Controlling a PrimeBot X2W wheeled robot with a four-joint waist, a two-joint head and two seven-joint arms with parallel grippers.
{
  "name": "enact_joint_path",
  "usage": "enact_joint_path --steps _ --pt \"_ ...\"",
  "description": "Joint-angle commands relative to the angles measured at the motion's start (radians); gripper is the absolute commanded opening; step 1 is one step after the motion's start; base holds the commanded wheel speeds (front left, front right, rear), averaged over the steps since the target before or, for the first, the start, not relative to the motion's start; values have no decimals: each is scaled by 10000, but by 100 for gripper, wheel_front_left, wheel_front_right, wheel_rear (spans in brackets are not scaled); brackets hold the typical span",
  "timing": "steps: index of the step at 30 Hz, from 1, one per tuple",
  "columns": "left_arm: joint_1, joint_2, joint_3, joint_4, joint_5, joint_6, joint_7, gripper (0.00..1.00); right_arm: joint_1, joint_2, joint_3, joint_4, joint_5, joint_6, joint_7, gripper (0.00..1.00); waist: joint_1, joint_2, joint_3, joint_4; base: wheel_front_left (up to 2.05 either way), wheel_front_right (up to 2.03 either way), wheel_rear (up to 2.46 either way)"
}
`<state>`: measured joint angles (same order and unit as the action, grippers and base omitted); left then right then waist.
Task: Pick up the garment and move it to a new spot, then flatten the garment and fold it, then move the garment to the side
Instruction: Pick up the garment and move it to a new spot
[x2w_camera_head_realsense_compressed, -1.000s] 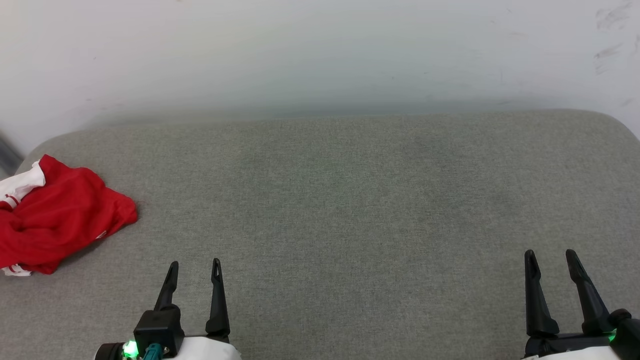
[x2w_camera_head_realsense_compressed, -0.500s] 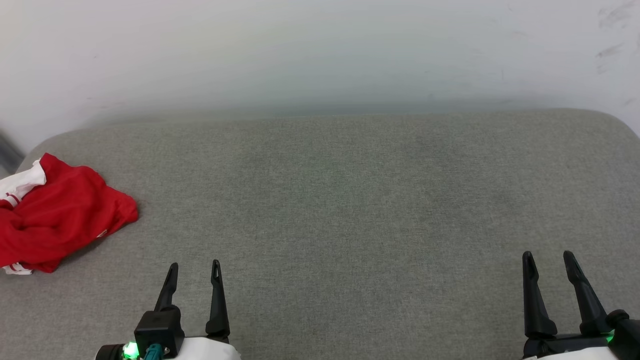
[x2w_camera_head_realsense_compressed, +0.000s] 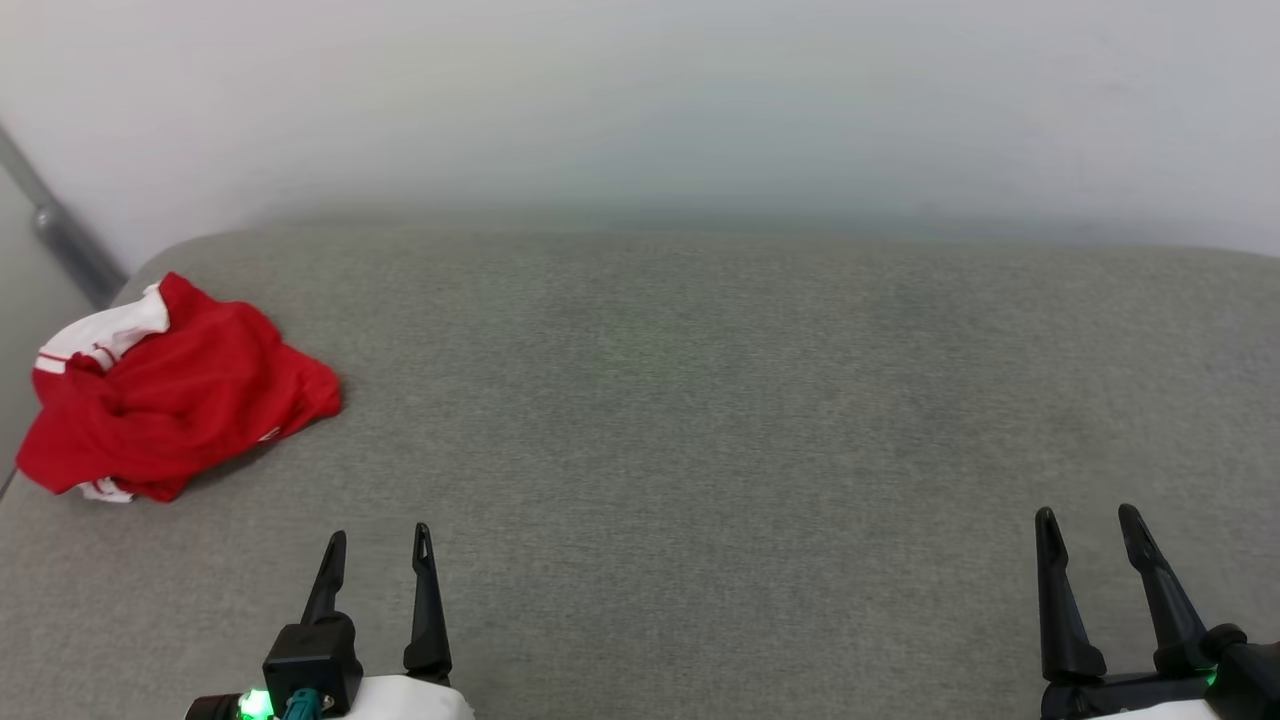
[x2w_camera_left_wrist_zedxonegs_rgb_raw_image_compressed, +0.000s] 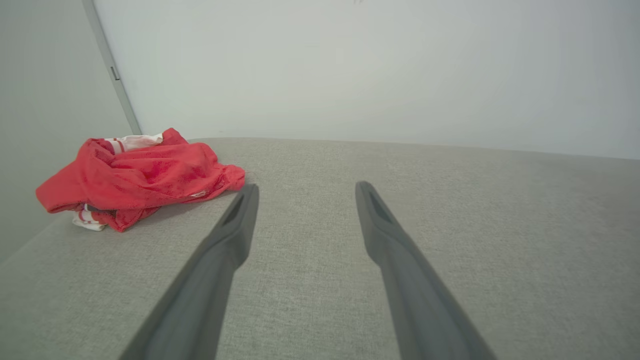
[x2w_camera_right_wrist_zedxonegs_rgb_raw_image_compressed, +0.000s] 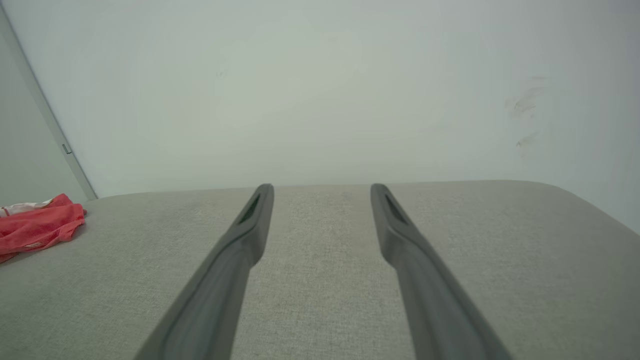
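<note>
1. The red shirt (x2w_camera_head_realsense_compressed: 175, 405) lies in a crumpled heap at the far left corner of the grey cushion (x2w_camera_head_realsense_compressed: 700, 400). A white sleeve shows on the heap's 11 o'clock side, and no print is visible.
2. My left jaws are spread and hold nothing. They hover well above the near left part of the cushion, with the fingers pointing toward 12 o'clock.
3. My right jaws are also spread and empty, at the near right of the cushion and well apart from the shirt.
4. The relation that matters is this: in the head view the shirt sits at about 10 o'clock from my left jaws, near but not touching. In the left wrist view its closest corner lies just beyond the left fingertip (x2w_camera_left_wrist_zedxonegs_rgb_raw_image_compressed: 248, 192).
5. From my right jaws the shirt lies at roughly 9 o'clock, across nearly the whole cushion. I judge the left arm to be the one for the pickup.
6. As I read it, the heap's long axis runs from about 8 o'clock to 2 o'clock in the head view, with its 2 o'clock end nearest the open middle of the cushion.
7. The pickup has not yet begun. I think the next move needs my left jaws to swing toward 10 o'clock and come down on a raised fold, since a flat edge could slip out.
</note>
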<state>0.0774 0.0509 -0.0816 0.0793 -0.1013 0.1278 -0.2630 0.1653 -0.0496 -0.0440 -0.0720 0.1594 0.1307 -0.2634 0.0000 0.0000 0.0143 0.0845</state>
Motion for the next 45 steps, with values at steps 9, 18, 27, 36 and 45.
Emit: enact_joint_path --steps 9,18,27,36,45 --pt "201 -10 197 -94 -172 142 -28 100 196 -12 52 -69 -51 -1 -21 100 0 0 -72 1144 0 0 0" --pt "199 -10 382 -53 -220 192 -28 100 229 -12 111 -173 -152 -1 -21 100 0 0 -89 2315 0 0 0" --pt "346 -12 647 -73 -382 256 -28 100 327 -12 220 -155 -173 -1 -21 100 0 0 -148 3345 0 0 0" --pt "386 -10 724 -140 -470 222 -28 100 338 -12 239 -138 -195 -1 -21 100 0 0 -179 3996 0 0 0" --pt "257 -10 947 -24 -536 282 -28 100 216 -12 341 -108 -213 -1 -21 100 0 0 -86 4015 0 0 0"
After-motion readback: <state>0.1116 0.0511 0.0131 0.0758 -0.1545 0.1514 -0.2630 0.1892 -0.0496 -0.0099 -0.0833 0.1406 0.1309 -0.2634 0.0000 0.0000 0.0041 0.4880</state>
